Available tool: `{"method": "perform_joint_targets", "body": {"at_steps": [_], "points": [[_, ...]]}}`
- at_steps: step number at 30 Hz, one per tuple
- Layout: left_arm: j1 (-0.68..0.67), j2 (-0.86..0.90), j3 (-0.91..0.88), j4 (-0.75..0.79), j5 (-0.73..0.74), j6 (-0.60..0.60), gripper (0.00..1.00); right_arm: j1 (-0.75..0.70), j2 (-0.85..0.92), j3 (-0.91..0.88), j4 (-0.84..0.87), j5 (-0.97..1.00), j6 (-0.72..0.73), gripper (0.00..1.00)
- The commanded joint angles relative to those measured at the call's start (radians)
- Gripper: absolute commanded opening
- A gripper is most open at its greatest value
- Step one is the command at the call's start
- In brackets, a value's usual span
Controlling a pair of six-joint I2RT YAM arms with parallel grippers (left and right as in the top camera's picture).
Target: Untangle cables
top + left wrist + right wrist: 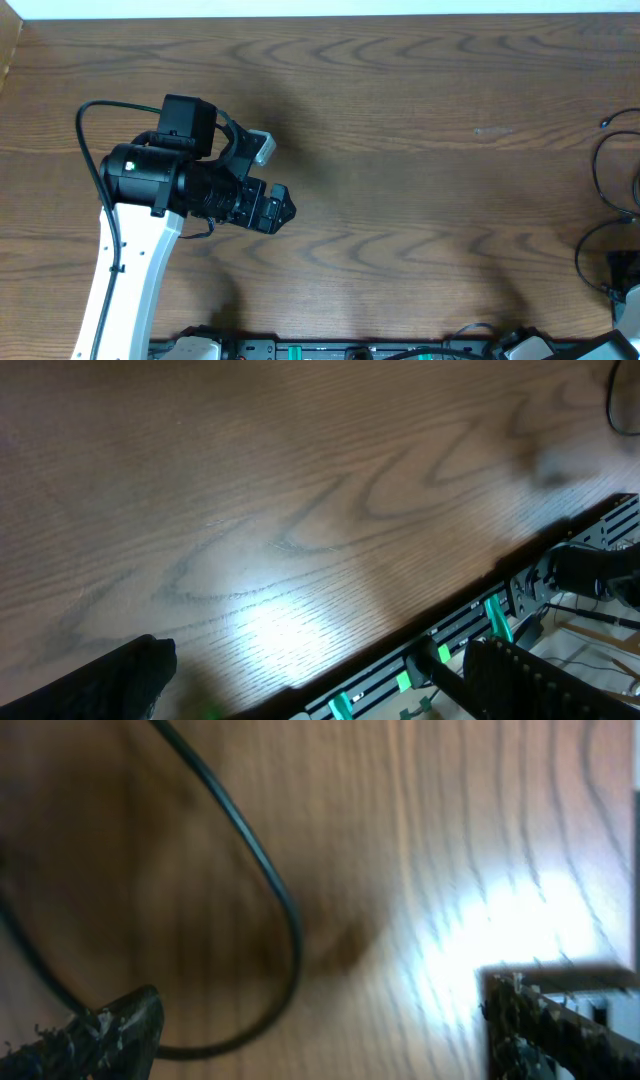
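Note:
Thin black cables [600, 200] lie in loose loops at the table's far right edge, partly cut off by the frame. In the right wrist view one black cable [285, 900] curves in a loop across the wood and runs down to the left finger [105, 1035]. My right gripper [320, 1045] is open over a black cable on the wood, low above the table; overhead, only a part of it [625, 282] shows at the right edge. My left gripper [282, 208] hovers over the table's left half, far from the cables. Its jaws [320, 700] stand open and empty. A cable loop [612, 405] shows faintly at the top right.
The wooden table [420, 130] stretches between both arms. A black rail with green clips [470, 635] runs along the near edge. The left arm's own thick black wire [90, 140] arcs beside its white link [130, 270].

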Motion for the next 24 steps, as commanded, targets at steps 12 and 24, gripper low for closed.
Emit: {"method": "perform_joint_targets", "body": {"at_steps": [12,24], "points": [[-0.004,-0.004,0.006,-0.003,0.005,0.010,0.98,-0.004,0.146,-0.004,0.124,-0.035,-0.027,0.91],[-0.004,-0.004,0.006,-0.008,0.005,0.010,0.98,-0.004,0.308,-0.003,0.214,-0.136,-0.057,0.78]]}}
